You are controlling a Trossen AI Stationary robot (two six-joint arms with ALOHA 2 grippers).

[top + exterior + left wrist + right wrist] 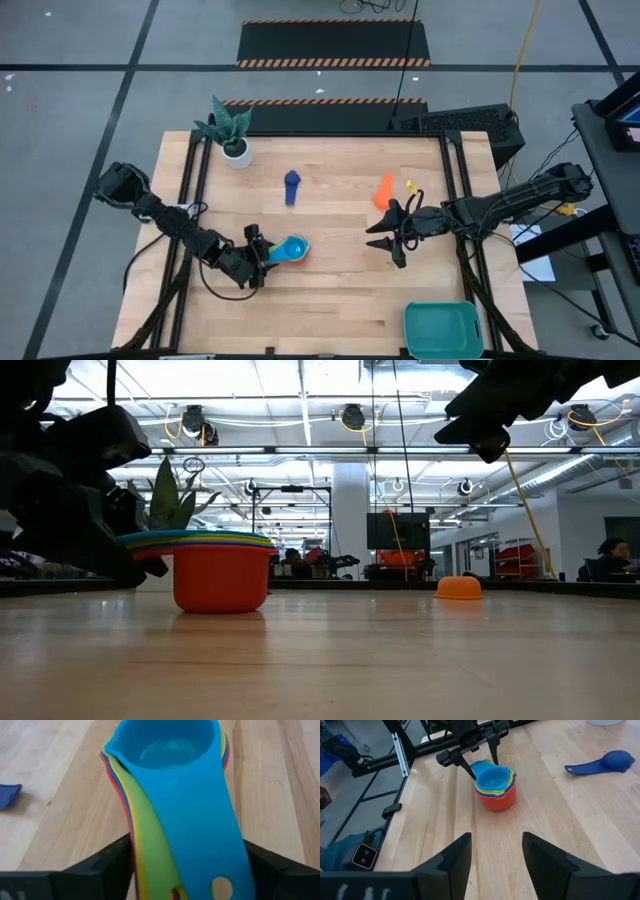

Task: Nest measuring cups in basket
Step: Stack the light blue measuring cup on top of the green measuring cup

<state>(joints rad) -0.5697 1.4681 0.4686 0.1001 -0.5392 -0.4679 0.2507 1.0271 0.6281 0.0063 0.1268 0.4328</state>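
We judge the nesting partly done: a stack of measuring cups [495,787], light blue on top and red outermost, stands on the bench [330,290] well apart from the empty teal basket [443,329]. The navy cup [291,185] and the orange cup [384,192] lie loose beyond the stack. The left gripper [479,756] brackets the stack's handles, its hold uncertain; the right gripper [496,854] hovers open, holding nothing.

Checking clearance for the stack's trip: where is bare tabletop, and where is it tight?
Bare wood lies between the nested cup stack and the right gripper, and along the front edge left of the basket. Tight spots: the left gripper at the stack's handles, and the orange cup beside the right gripper.
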